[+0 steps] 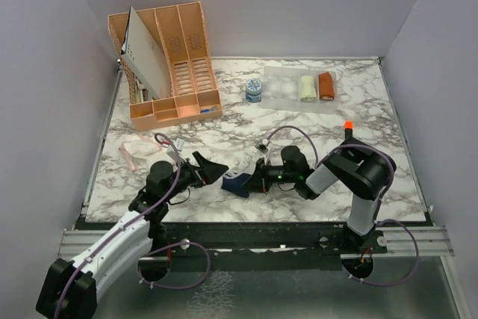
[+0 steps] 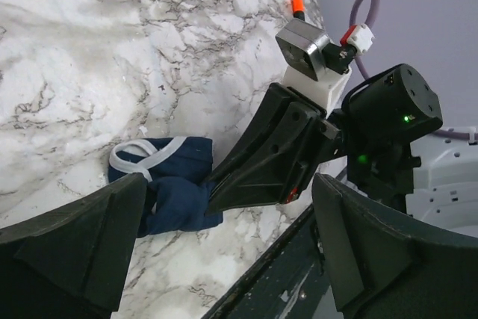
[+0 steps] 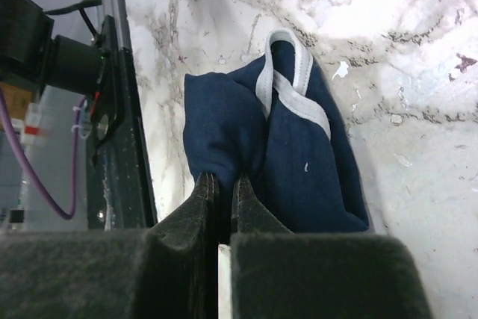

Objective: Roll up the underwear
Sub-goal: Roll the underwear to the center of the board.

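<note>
- Marble-patterned bench (image 1: 224,121) inside plain grey walls. A peach organizer (image 1: 168,57), a cream bundle (image 1: 308,87) and a rust-orange bundle (image 1: 326,85) sit far ahead of both claws, well apart from the work.
- Right claw (image 3: 222,183): jaws drawn almost together, pinching a thick fold at the edge of the navy briefs (image 3: 299,155). The rest of the garment lies bunched on the bench just beyond its tips, with the white waistband looped over the top.
- Left claw (image 1: 212,164): jaws spread wide, nothing between them. It faces the navy briefs from the side opposite the right claw. It is very near the cloth, but I cannot tell whether it touches.
- Whitish-pink briefs (image 1: 138,151): lying on the bench behind and outboard of the left claw, apart from it, not held.
- Handling, as a judgement: light, limp knit that has no stiffness to push against. It will slump and unroll unless pinned, and it may slide on the smooth marble.
- Best hold is probably on doubled cloth or the waistband, where the layers give the jaws bulk. A single ply would likely slip out.
- Progress estimate: the navy pair is a crumpled wad, not a tidy roll. The pale pair looks unstarted.
- The free left claw is well placed to pin the loose end while the right one turns the fold over.
</note>
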Action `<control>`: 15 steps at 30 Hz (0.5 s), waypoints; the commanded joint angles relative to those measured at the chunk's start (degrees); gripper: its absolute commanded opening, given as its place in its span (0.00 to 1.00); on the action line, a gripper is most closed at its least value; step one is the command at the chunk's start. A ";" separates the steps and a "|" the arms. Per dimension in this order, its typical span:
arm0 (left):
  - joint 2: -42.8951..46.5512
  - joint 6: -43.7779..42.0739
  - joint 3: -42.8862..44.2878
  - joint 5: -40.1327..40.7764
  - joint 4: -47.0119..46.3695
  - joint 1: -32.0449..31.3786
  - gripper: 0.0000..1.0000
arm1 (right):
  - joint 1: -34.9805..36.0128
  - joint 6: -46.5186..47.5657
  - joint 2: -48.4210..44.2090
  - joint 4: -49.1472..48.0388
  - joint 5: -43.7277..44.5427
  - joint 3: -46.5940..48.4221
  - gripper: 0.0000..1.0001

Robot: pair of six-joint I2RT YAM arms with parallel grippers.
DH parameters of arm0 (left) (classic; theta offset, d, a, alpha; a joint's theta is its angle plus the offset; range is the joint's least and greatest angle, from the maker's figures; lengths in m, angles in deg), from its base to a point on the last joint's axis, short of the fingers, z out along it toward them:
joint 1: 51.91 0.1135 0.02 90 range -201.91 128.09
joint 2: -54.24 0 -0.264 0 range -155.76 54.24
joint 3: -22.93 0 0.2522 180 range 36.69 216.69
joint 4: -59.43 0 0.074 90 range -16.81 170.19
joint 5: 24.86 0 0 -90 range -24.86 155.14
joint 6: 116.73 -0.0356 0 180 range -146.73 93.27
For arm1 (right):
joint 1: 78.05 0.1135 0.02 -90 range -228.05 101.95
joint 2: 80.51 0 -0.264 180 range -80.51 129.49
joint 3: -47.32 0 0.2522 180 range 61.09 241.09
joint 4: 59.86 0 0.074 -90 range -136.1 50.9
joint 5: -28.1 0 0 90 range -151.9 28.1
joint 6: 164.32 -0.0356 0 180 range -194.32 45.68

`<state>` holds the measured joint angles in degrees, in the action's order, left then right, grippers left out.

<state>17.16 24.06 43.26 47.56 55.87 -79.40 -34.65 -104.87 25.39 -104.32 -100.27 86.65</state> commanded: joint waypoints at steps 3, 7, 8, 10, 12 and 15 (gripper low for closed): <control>-10.21 3.34 4.83 -2.67 7.19 0.24 0.99 | -0.99 -8.06 5.25 2.05 0.48 -2.11 0.01; -18.29 3.46 6.77 -3.48 7.64 0.15 0.99 | -1.85 -10.61 6.77 3.73 0.15 -0.97 0.01; -19.10 4.27 6.60 -3.02 7.58 0.15 0.98 | -2.23 -11.98 7.05 3.39 0.44 -1.22 0.00; -19.08 6.71 6.07 -0.97 8.85 0.17 0.99 | -2.96 -13.70 7.30 1.79 1.03 -2.23 0.00; -17.23 9.52 5.05 0.56 9.36 -0.02 0.99 | -3.30 -14.26 7.29 2.26 1.88 -2.53 0.00; -13.17 13.60 4.42 3.63 12.07 -0.11 0.99 | -3.28 -14.51 6.86 2.92 2.99 -2.69 0.00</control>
<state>-0.87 31.03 48.54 46.77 64.13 -79.40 -37.58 -118.92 29.74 -109.52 -101.51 86.30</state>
